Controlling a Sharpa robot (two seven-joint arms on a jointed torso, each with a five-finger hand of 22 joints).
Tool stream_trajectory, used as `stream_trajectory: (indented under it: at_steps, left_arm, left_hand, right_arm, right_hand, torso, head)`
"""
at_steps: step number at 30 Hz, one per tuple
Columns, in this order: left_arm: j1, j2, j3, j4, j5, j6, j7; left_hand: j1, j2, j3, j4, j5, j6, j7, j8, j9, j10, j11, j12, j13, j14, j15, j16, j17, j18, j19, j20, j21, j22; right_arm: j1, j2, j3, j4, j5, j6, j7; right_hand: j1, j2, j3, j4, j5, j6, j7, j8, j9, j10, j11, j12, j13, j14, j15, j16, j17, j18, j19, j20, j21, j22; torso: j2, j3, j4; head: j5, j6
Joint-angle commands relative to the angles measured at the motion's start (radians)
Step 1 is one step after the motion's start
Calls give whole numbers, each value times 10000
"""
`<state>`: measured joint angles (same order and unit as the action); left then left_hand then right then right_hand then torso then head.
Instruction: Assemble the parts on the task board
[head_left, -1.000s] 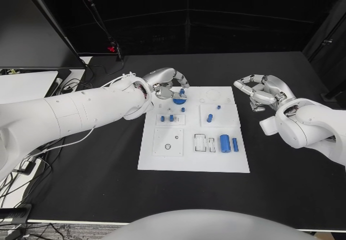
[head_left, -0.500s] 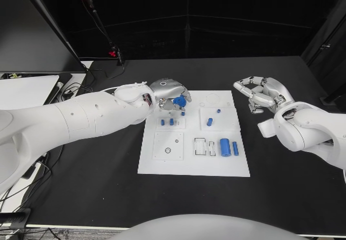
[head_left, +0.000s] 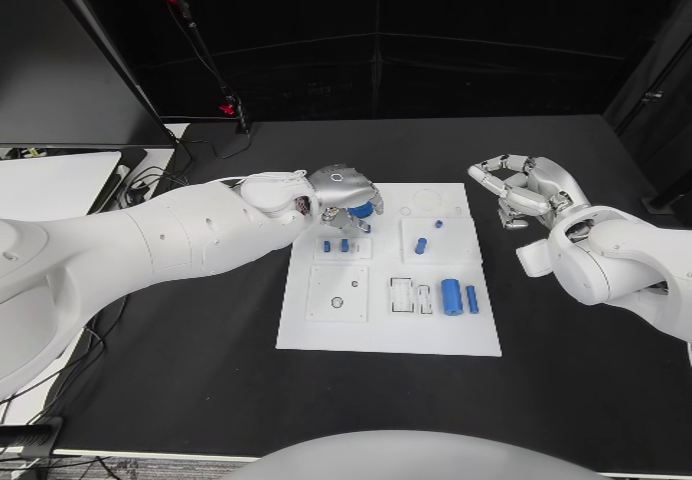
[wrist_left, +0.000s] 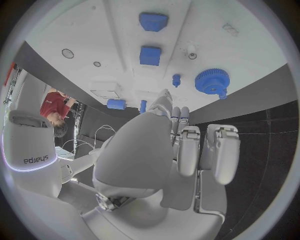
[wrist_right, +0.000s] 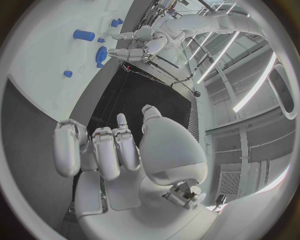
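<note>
The white task board (head_left: 389, 330) lies in the middle of the black table. A blue gear (head_left: 362, 210) lies at its far left corner, seen also as the blue gear (wrist_left: 211, 81) just beyond my fingertips. My left hand (head_left: 340, 192) hovers over that corner with fingers curled and nothing in them. Two small blue pegs (head_left: 335, 245), a short blue piece (head_left: 420, 245), a thick blue cylinder (head_left: 450, 296) and a slim one (head_left: 470, 298) sit on the board. My right hand (head_left: 522, 190) hangs off the board's right side, fingers curled in, holding nothing.
A white surface (head_left: 51, 175) and loose cables (head_left: 137, 180) lie at the table's left edge. Bare black table (head_left: 173, 390) stretches in front of the board and to its right.
My left hand has come down and nearer, from beyond the board's far left corner to over the blue gear. The right hand has barely moved.
</note>
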<state>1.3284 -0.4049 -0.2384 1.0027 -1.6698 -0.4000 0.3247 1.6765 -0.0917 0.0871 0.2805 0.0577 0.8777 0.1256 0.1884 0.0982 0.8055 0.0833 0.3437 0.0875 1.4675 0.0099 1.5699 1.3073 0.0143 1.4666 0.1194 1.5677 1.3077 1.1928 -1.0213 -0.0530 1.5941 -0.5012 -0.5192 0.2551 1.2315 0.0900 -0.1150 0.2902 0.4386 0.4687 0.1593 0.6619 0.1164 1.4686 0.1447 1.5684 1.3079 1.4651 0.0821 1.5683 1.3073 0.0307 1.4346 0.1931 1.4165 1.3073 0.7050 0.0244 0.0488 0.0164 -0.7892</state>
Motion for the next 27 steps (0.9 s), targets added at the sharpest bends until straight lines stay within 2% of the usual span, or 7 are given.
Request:
stream_trajectory:
  at_steps: [1,10,15,27]
  left_arm:
    - [-1,64,8,-77,-543,199,-135]
    - [-98,275,8,-345,-947,490,-261]
    - [-160,367,9,-504,-984,691,-172]
    - [-201,523,10,-740,-998,573,-226]
  left_hand:
    - [135,9,104,6,-38,102,5,-49,-21,69,-31,-42,-39,1033,-88,9,2635,-143,1042,-59,31,2631]
    - [414,15,406,-4,-15,290,-72,-125,-77,196,-104,-71,-191,1033,-130,9,2635,-143,1042,-80,31,2631]
    - [491,5,509,-7,31,348,-78,-152,-96,247,-108,-86,-223,1033,-139,9,2635,-143,1042,-90,31,2631]
    - [637,28,780,23,40,514,-120,-197,-126,395,-143,-142,-254,1033,-157,9,2635,-143,1042,-106,31,2631]
  right_arm:
    - [14,17,5,9,42,-7,43]
    - [13,25,5,5,41,16,6]
    - [13,38,5,0,41,31,-8]
    - [12,41,5,8,41,26,4]
  right_hand:
    - [14,87,-50,20,43,-30,679,50,-9,1022,74,24,2629,1057,63,25,2635,177,-19,32,-32,1991]
    - [14,93,-51,18,48,-32,679,53,-12,1022,74,24,2629,1057,63,25,2635,178,-23,32,-36,1989]
    - [17,99,-53,14,55,-35,679,55,-15,1022,74,24,2629,1057,63,25,2635,178,-23,32,-37,1989]
    - [19,103,-53,12,59,-36,679,57,-16,1022,73,24,2629,1057,63,25,2635,181,-32,32,-47,1985]
  torso:
    - [3,-4,-10]
    - [-4,7,7]
    - [1,-1,-3]
    - [-5,2,-3]
  head:
    - [6,-2]
    - [18,-38]
    - [24,-55]
    - [13,-123]
